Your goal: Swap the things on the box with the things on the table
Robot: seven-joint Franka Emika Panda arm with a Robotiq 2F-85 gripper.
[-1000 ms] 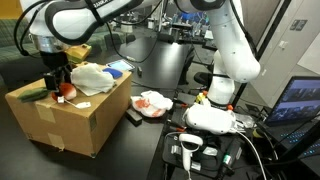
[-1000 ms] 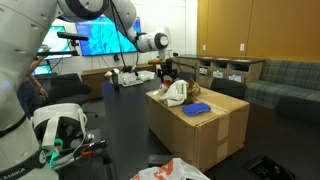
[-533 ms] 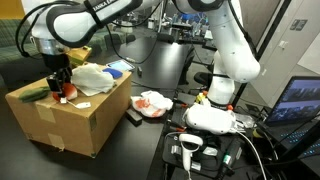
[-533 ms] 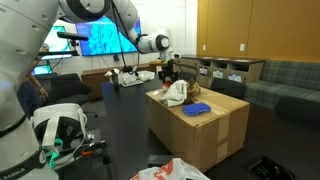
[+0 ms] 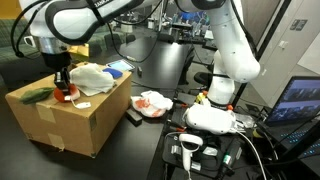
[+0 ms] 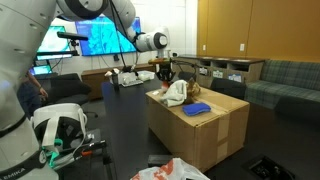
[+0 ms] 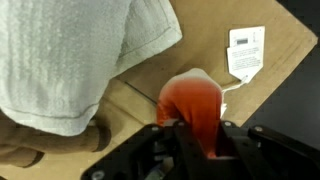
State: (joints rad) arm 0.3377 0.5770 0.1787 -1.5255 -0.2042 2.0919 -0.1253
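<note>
1 orange object pinched between claw fingers, on box, beside towel

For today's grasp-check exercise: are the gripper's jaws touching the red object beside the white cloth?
Touching. The wrist view shows the red object pinched between the jaws of the gripper, with no gap visible on either side.
</note>
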